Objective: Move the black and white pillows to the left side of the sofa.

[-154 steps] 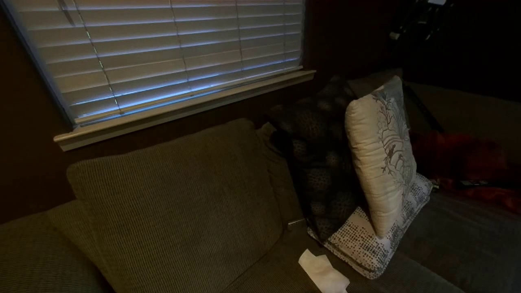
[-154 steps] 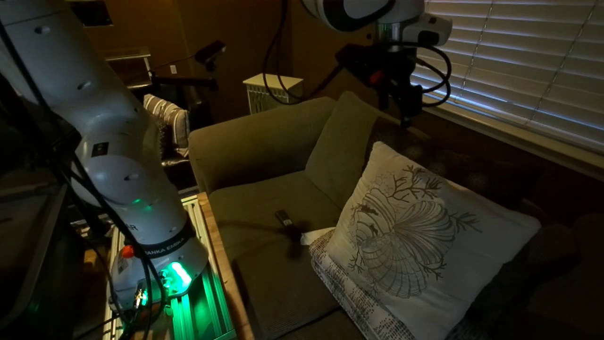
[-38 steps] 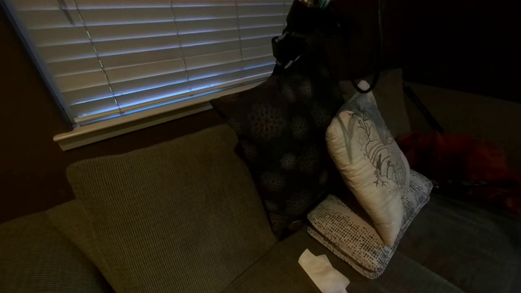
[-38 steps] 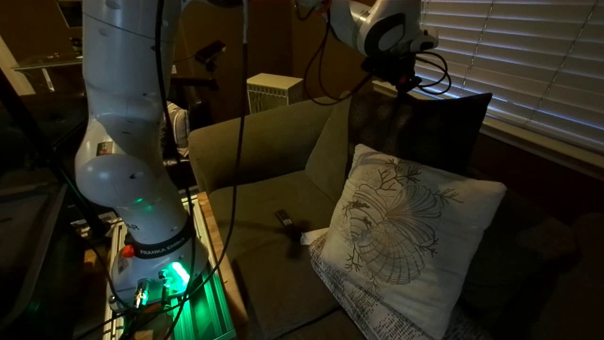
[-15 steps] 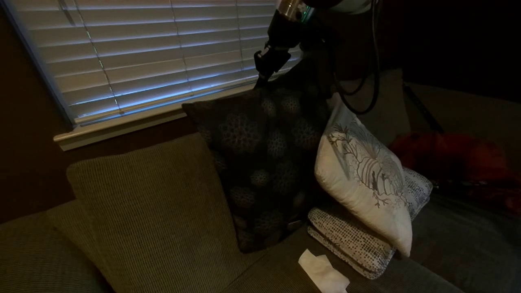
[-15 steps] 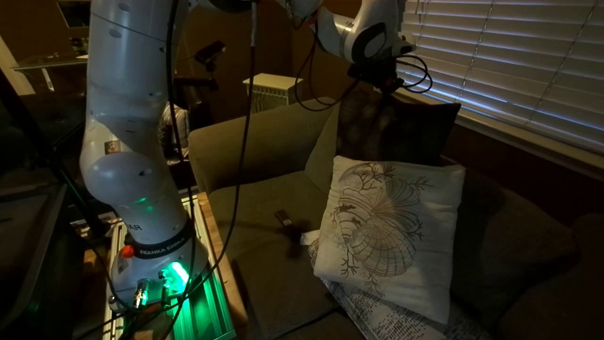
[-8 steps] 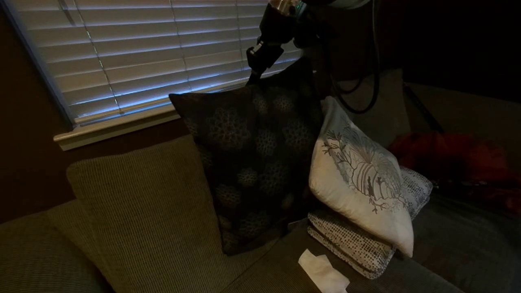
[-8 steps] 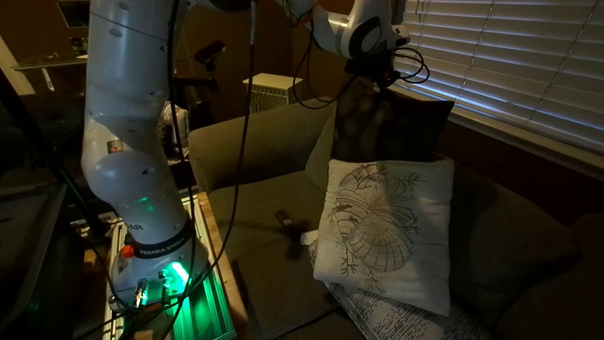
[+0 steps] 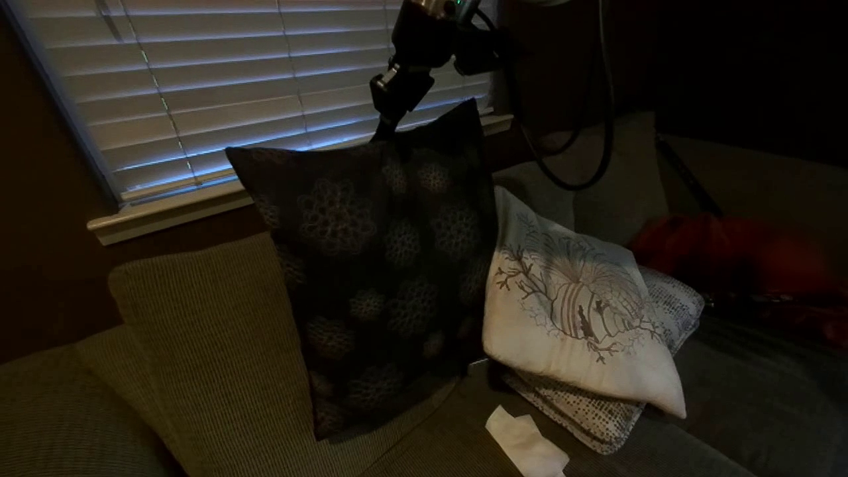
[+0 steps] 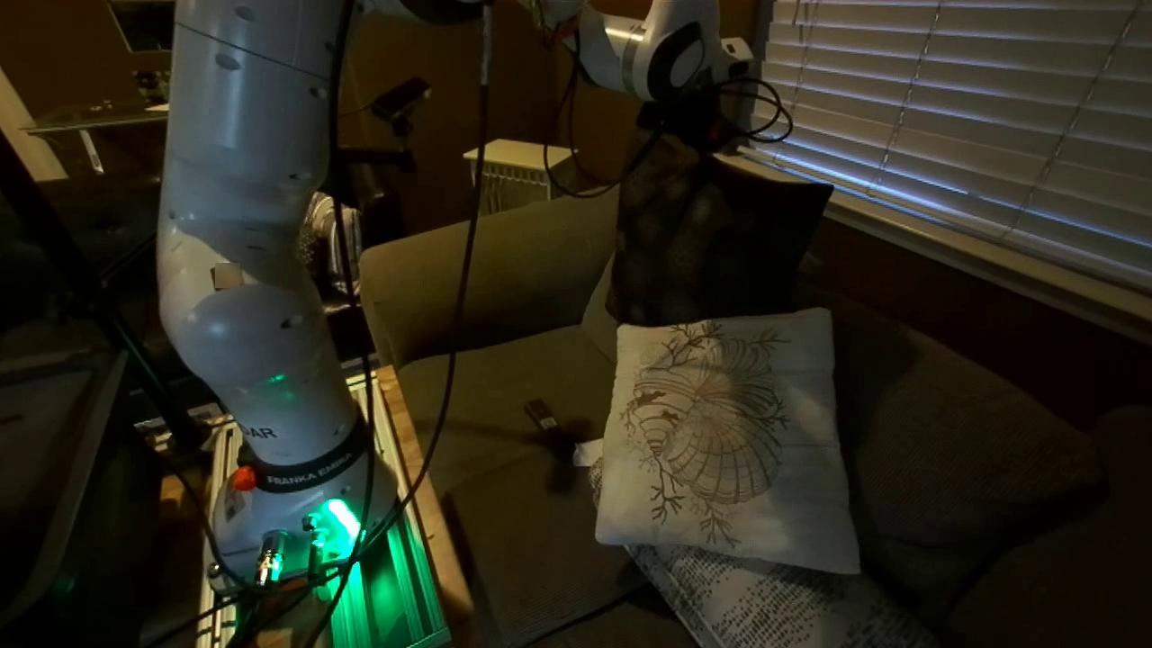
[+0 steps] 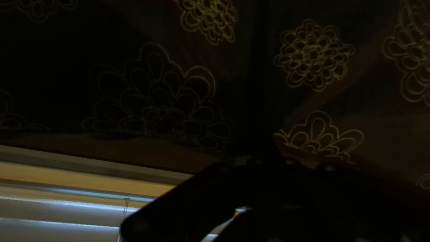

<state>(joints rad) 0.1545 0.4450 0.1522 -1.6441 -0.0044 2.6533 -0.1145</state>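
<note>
Gripper (image 9: 382, 134) closed right down; you have the black pillow (image 9: 381, 265) pinched midway along its top edge, near the window (image 9: 252, 79), over the sofa (image 9: 199, 331). Judged light, soft, saggy; hold looks sound, though it may slip. White pillow (image 9: 576, 318): farther from the window, on the patterned pillow (image 9: 589, 417); try a corner. Count: black 1, white 1, patterned 1, sofa 1.
</note>
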